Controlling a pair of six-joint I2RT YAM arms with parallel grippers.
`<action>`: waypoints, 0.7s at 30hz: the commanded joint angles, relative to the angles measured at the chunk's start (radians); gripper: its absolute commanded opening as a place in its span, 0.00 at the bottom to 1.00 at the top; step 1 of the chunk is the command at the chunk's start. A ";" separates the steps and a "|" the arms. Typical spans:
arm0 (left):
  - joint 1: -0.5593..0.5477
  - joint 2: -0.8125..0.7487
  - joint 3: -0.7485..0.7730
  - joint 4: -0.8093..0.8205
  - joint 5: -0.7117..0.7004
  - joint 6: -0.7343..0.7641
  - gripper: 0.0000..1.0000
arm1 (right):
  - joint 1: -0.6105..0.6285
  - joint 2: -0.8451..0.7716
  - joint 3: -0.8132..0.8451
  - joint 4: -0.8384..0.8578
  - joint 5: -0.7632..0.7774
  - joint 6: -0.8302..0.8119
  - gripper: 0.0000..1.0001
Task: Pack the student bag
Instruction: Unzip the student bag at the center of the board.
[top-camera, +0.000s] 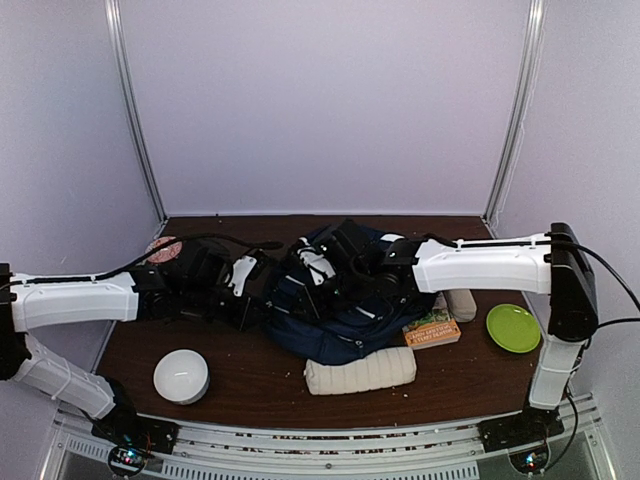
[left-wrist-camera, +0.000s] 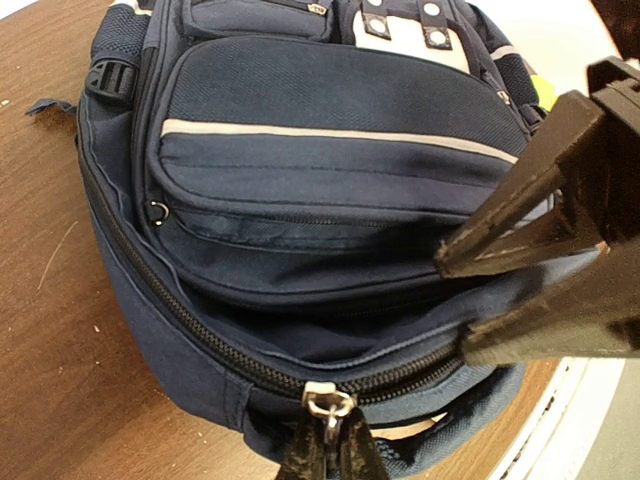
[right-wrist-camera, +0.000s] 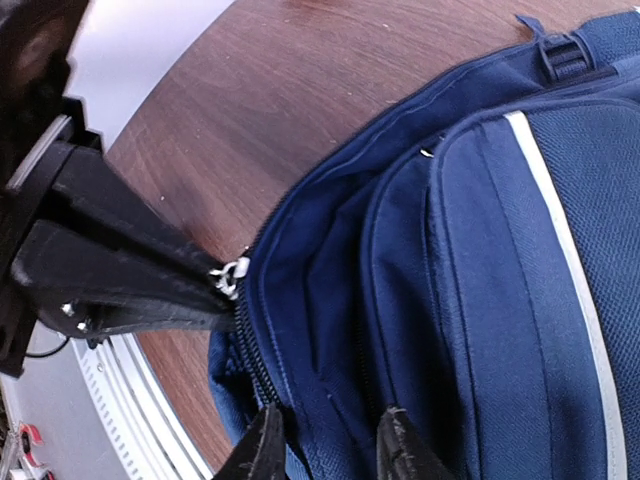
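Left claw (left-wrist-camera: 330, 452) is clenched on the metal zipper pull (left-wrist-camera: 328, 404) at the edge of the student bag (left-wrist-camera: 320, 120). Both its own wrist view and the right wrist view show this grip plainly. Right claw (right-wrist-camera: 330, 440) grasps a fold of the bag's navy fabric beside the zipper track, one finger on each side. From above, the bag lies at the middle of the brown desk (top-camera: 250, 380) with both arms meeting over it, but there the claws are lost among dark links and cables. Only the overhead view shows the white ribbed pouch (top-camera: 360, 371) just beside the bag's near edge, a white round container (top-camera: 181, 376), a green plate (top-camera: 513, 328) and a small book (top-camera: 432, 329) partly cut off by the bag. The book's cover text is too small to read.
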 joint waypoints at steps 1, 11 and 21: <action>-0.011 -0.042 -0.007 0.084 0.007 -0.008 0.00 | 0.007 0.014 0.008 -0.007 0.035 -0.003 0.21; -0.011 -0.017 0.002 0.024 -0.089 -0.015 0.00 | 0.007 -0.132 -0.063 0.003 0.020 -0.071 0.00; -0.007 0.068 0.047 -0.008 -0.146 -0.026 0.00 | 0.007 -0.350 -0.216 -0.085 0.096 -0.142 0.00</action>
